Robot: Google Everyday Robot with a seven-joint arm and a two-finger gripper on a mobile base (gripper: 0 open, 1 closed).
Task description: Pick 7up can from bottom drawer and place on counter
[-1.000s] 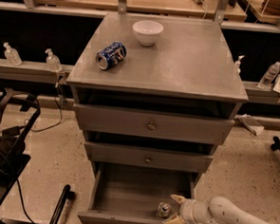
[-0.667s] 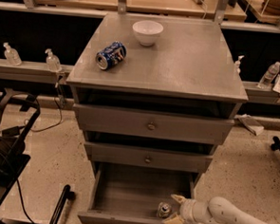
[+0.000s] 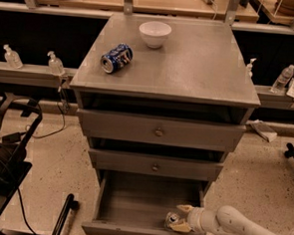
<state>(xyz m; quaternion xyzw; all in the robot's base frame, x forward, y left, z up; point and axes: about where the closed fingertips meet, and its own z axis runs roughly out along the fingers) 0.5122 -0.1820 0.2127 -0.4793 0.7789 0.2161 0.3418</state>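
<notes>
The bottom drawer [image 3: 141, 201] of the grey metal cabinet stands pulled out toward 6 o'clock. The two shallower knobbed drawers, the top one [image 3: 158, 131] and the middle one [image 3: 155, 166], are pushed in above it.

The 7up can [image 3: 171, 220] stands upright on the bottom drawer's floor at its 5 o'clock corner, just behind the front panel, silver top facing up.

The gripper [image 3: 179, 218] is down inside this drawer at the same corner, on a pale arm [image 3: 240, 230] that enters from 4 o'clock of the scene. Its jaws are apart, one finger at the can's 1 o'clock side and the other at its 5 o'clock side. The can sits between their tips. Whether the fingers touch the can cannot be told.

The table [image 3: 195, 67], the flat grey top of the cabinet, carries two things. A blue can [image 3: 116, 58] lies on its side toward 9 o'clock, and a white bowl [image 3: 154, 33] sits upright near the far edge at 12 o'clock. The two are apart from each other.

A light wooden shelf [image 3: 169, 2] runs behind the cabinet. On the ledge at 9 o'clock stand two small clear bottles [image 3: 12, 57], and another bottle [image 3: 283, 78] stands at 3 o'clock. Black equipment [image 3: 5, 153] sits on the speckled floor [image 3: 59, 159] at 8 o'clock.
</notes>
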